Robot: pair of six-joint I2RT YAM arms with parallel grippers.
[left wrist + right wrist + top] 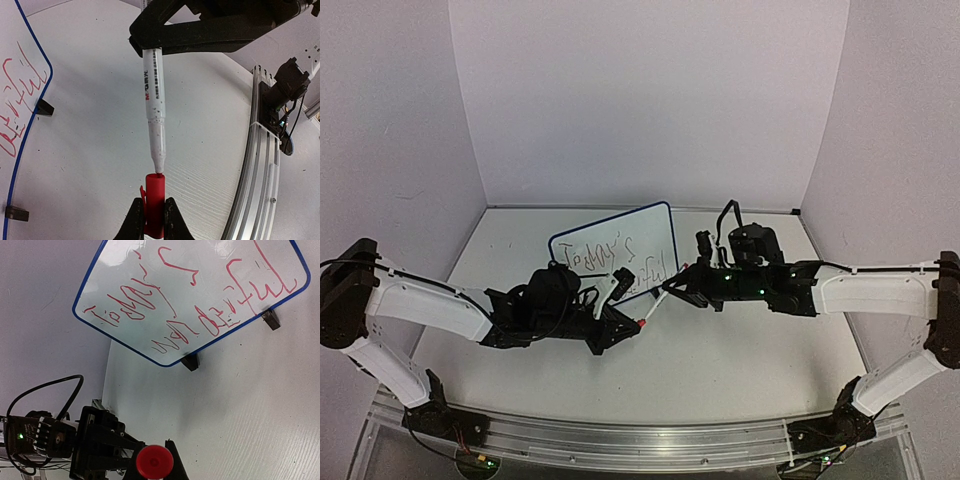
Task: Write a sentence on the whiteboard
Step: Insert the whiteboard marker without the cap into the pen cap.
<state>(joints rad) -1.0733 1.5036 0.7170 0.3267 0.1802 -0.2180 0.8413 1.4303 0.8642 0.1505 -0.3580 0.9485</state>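
The whiteboard (655, 232) stands on its black feet at the middle back, with the sentence (610, 258) on it in two scrawly rows of red ink. It also shows in the right wrist view (150, 335) with the sentence (200, 315), and at the left edge of the left wrist view (25, 60). My left gripper (154, 212) is shut on a red cap (154, 192), mouth upward. My right gripper (155, 462) is shut on a white marker (154, 100) by its rear end (155, 461). The marker's tip touches the cap's mouth. The two grippers meet just in front of the board (655, 305).
An aluminium rail (620, 435) runs along the near table edge, also in the left wrist view (255, 165). The right arm's base (290, 82) sits on it. White walls enclose the table on three sides. A foot of the board (191, 361) stands near the grippers.
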